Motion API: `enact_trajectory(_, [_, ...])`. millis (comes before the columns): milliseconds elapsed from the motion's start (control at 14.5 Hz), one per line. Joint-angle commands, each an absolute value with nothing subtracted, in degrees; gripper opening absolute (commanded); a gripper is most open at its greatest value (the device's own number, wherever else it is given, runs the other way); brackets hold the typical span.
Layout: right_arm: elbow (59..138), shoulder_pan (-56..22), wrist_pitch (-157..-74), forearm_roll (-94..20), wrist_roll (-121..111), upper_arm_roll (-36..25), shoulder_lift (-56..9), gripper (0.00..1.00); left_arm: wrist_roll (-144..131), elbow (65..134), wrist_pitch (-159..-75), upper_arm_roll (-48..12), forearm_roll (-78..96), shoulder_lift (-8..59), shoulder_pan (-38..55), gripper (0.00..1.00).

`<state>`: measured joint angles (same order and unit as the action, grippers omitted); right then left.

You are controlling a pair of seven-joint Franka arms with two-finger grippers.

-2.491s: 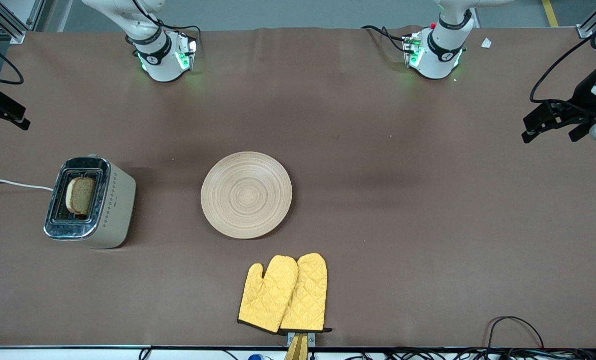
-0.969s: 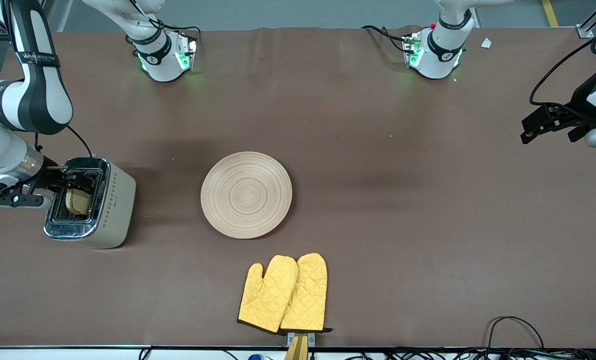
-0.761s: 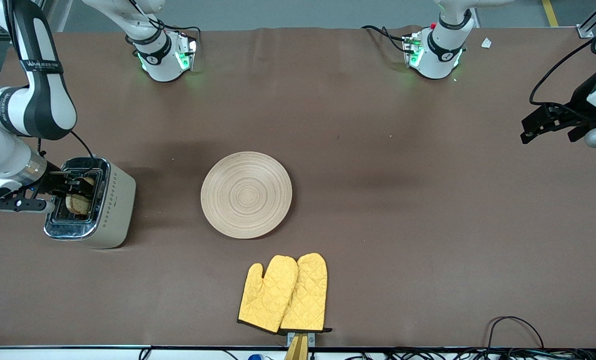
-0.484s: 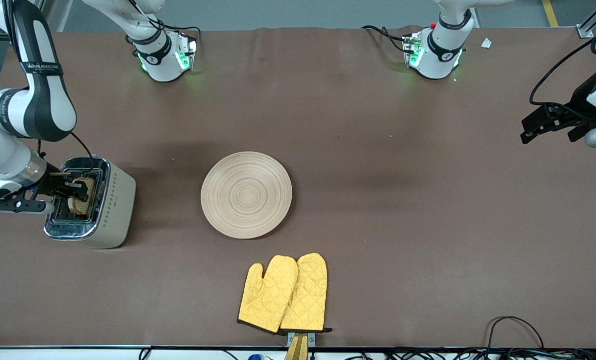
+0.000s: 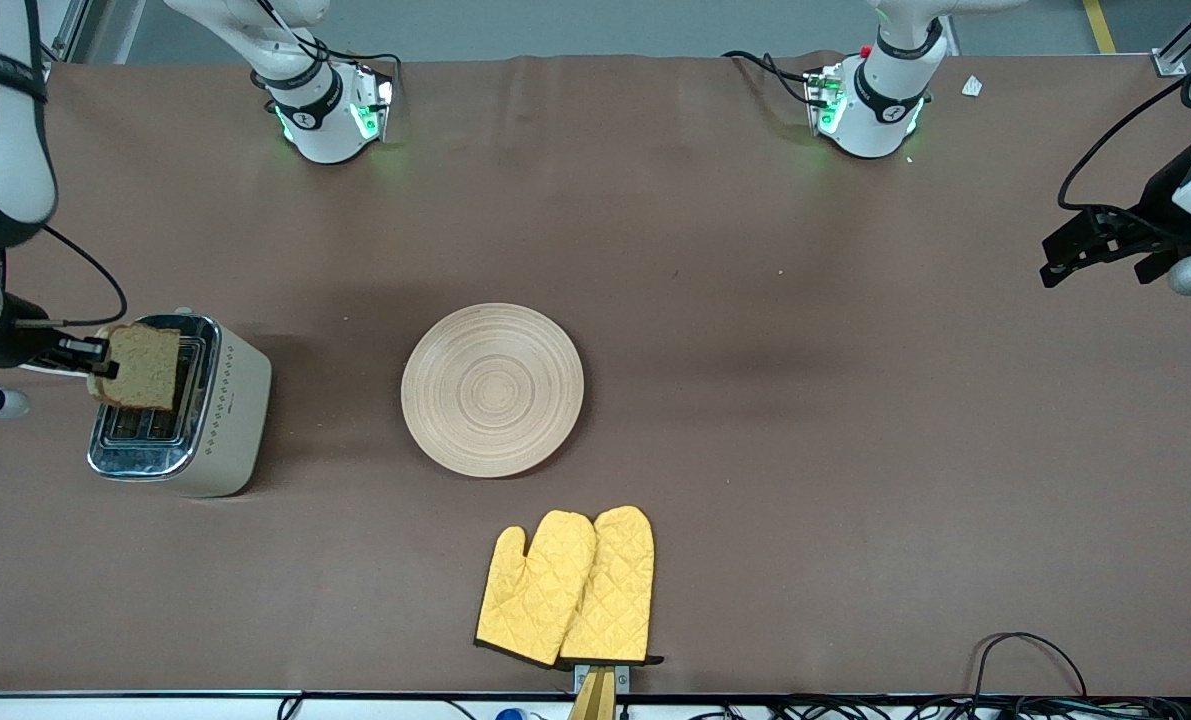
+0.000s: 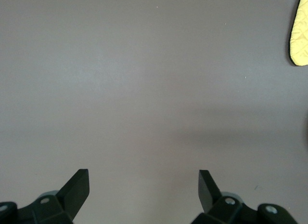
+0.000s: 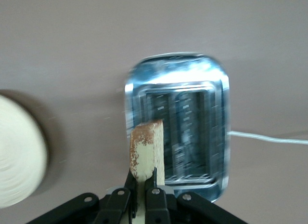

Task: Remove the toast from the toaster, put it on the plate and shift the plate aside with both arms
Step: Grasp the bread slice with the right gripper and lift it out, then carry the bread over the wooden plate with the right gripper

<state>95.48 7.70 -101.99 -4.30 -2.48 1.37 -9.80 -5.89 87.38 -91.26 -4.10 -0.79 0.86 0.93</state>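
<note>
My right gripper is shut on the toast, a brown slice held upright above the toaster at the right arm's end of the table. In the right wrist view the toast stands edge-on between my fingers, over the toaster. The round wooden plate lies empty at the table's middle; its edge shows in the right wrist view. My left gripper is open, up over bare table at the left arm's end.
A pair of yellow oven mitts lies nearer the front camera than the plate; a corner shows in the left wrist view. The toaster's white cord runs off the table's end. Cables lie along the front edge.
My right arm reached into the toaster's slot, shut on the toast and lifted it clear above the toaster. The left arm has hardly moved.
</note>
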Motion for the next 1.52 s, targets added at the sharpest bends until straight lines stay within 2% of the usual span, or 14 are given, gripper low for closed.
enact_trajectory(0, [99.21,6.42,-103.51,-16.47,-0.09,1.76,-9.58,0.01,-5.98,86.31,-90.18,-4.39,-1.23,1.14,0.79,1.00])
enact_trajectory(208, [108.51,3.09,-113.87,-22.74,0.44,1.85,-9.76,0.01,-5.71,86.31,-90.18,-4.39,-1.23,1.14,0.70,1.00])
enact_trajectory(346, [115.90,-2.87,-123.26,-28.54,0.53,1.85,-9.93,0.00,-5.28,86.40,-90.26,-4.39,-1.67,1.32,0.70,1.00])
enact_trajectory(484, [119.61,-10.51,-131.45,-30.49,0.53,1.85,-12.03,0.00,-4.14,86.83,-90.18,-4.39,-1.85,1.58,0.70,1.00])
enact_trajectory(761, [119.71,-20.02,-137.53,-37.17,2.63,1.76,-13.71,0.00,-0.36,87.54,-90.09,-4.31,0.08,2.80,0.53,1.00])
enact_trajectory(969, [119.36,-24.60,-143.86,-37.18,6.15,1.76,-16.16,0.00,-1.84,88.76,-89.47,-4.13,10.43,6.14,0.70,1.00])
enact_trajectory(1245, [119.27,-26.37,-149.06,-37.18,5.28,1.76,-19.94,0.00,-4.21,88.59,-91.40,-4.13,28.95,16.58,0.88,1.00])
enact_trajectory(1453, [119.62,-24.88,-150.47,-36.65,-0.15,1.23,-22.14,0.01,-4.75,88.24,-97.97,-4.92,41.54,25.63,3.68,1.00])
